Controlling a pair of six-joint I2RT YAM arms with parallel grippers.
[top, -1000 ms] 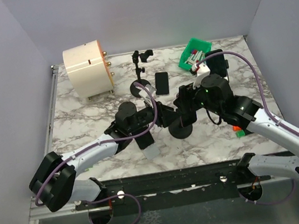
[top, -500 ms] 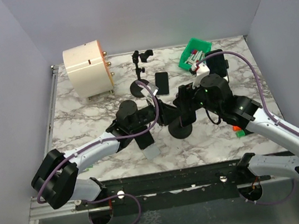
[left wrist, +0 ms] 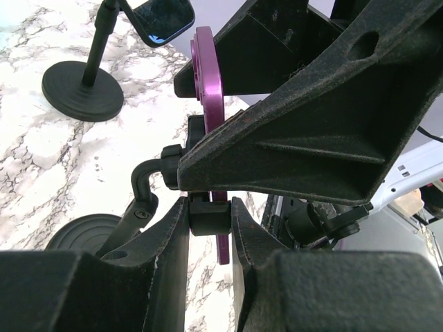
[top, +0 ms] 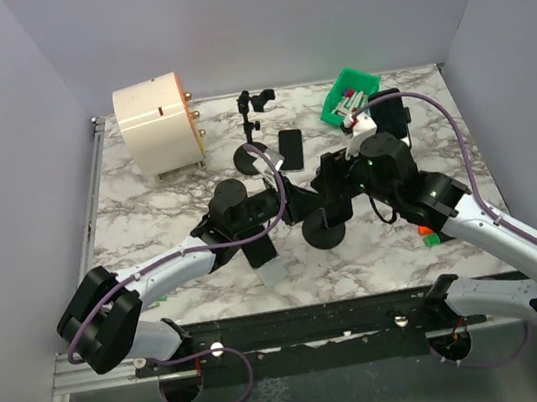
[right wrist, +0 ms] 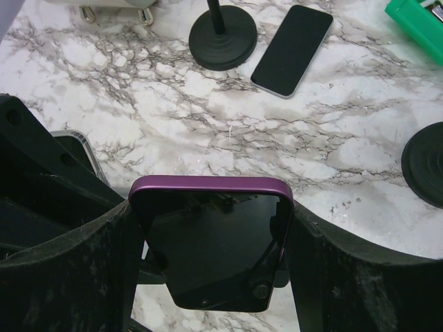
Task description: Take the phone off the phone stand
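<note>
The purple phone (right wrist: pixel 214 242) stands upright in the black phone stand (top: pixel 324 234) at the table's middle. My right gripper (right wrist: pixel 213 223) is shut on the phone, one finger pressed against each long side. In the left wrist view the phone (left wrist: pixel 206 83) shows edge-on above the stand's black clamp block (left wrist: pixel 208 221). My left gripper (left wrist: pixel 209 207) is shut on that block, both fingers touching it, with the stand's bent neck (left wrist: pixel 142 183) and round base (left wrist: pixel 83 235) at the lower left. From above, the two grippers meet over the stand, the left gripper (top: pixel 289 204) and the right gripper (top: pixel 333 189).
A second stand (top: pixel 253 112) rises at the back, with a black phone (top: pixel 290 149) lying flat beside its base. A white cylinder (top: pixel 158 124) sits back left and a green bin (top: pixel 352 93) back right. A clear-cased phone (top: pixel 262 252) lies under my left arm.
My left gripper's fingers have closed in onto the stand's clamp block. The right gripper and the phone have not moved.
</note>
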